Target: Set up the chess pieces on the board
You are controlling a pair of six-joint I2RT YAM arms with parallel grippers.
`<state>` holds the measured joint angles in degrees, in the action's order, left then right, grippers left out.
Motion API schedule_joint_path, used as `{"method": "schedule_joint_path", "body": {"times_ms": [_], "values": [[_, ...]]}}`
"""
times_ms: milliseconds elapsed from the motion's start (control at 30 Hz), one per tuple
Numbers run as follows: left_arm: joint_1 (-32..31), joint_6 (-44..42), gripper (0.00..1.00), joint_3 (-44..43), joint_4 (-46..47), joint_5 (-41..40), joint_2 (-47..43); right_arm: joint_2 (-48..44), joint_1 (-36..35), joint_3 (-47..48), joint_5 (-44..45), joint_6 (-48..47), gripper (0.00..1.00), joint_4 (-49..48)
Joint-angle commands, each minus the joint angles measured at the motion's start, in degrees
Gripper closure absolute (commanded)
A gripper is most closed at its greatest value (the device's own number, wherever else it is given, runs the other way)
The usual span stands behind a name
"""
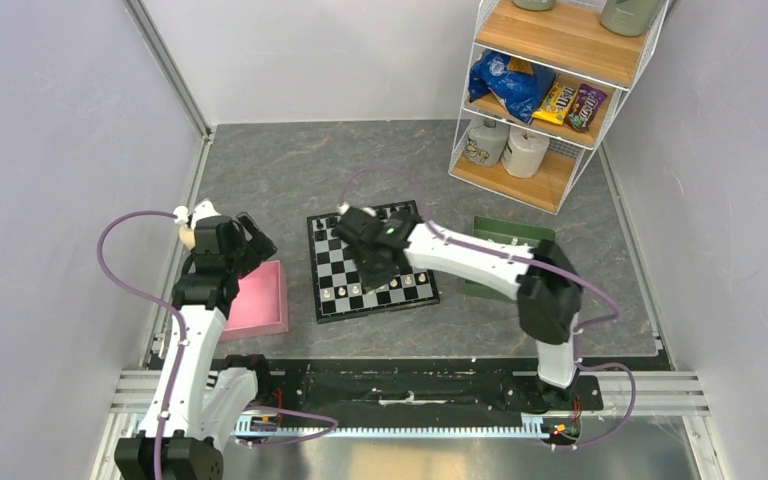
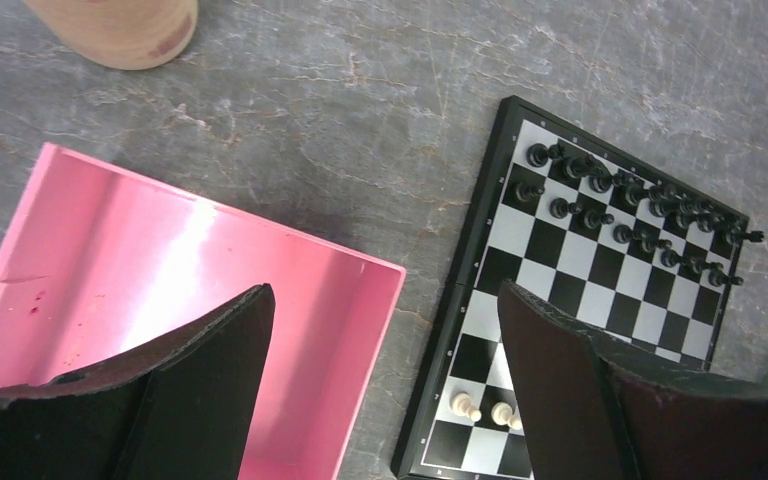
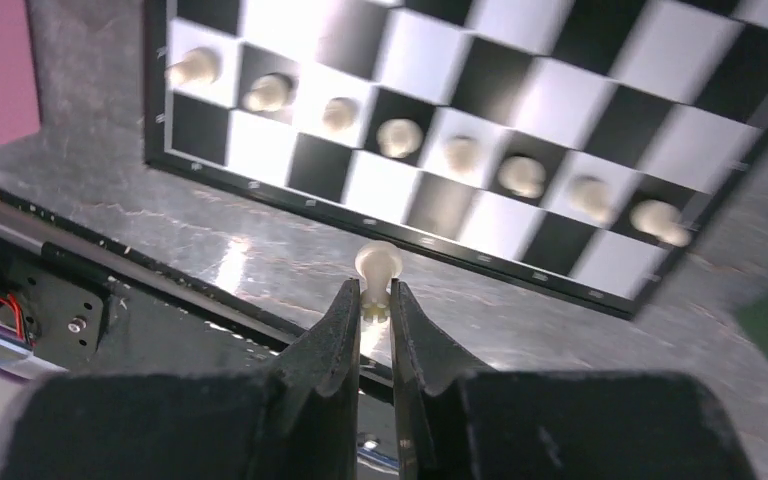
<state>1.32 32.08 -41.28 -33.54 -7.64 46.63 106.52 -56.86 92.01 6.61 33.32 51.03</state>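
Observation:
The chessboard lies in the middle of the table. Black pieces fill its two far rows. A row of cream-white pawns stands near its front edge. My right gripper is shut on a cream-white chess piece and holds it above the board; the top view shows it over the board's middle. My left gripper is open and empty, above the pink tray's back edge; the top view shows it left of the board.
A pink tray lies left of the board and a green tray right of it. A wire shelf with snacks and jars stands at the back right. The arms' base rail runs along the near edge.

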Motion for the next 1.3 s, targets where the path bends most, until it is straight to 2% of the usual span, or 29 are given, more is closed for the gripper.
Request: {"method": "schedule_joint_path", "body": {"times_ms": [0, 233, 600, 1267], "values": [[0.17, 1.67, 0.11, -0.56, -1.14, -4.59, -1.71, 6.15, -5.22, 7.92, -1.74, -0.43, 0.83, -0.57], [0.19, 3.56, 0.1, -0.56, -2.19, -8.18, -2.97, 14.36, -8.49, 15.19, -2.74, -1.81, 0.82, -1.13], [0.17, 4.57, 0.1, -0.91, -3.55, -10.38, -4.47, 23.16, -9.15, 23.28, -3.02, -1.91, 0.82, 0.81], [0.22, 4.31, 0.1, -0.58, -3.11, -9.37, -4.77, 26.68, -9.23, 26.24, -3.98, -2.47, 0.78, 1.62]]}}
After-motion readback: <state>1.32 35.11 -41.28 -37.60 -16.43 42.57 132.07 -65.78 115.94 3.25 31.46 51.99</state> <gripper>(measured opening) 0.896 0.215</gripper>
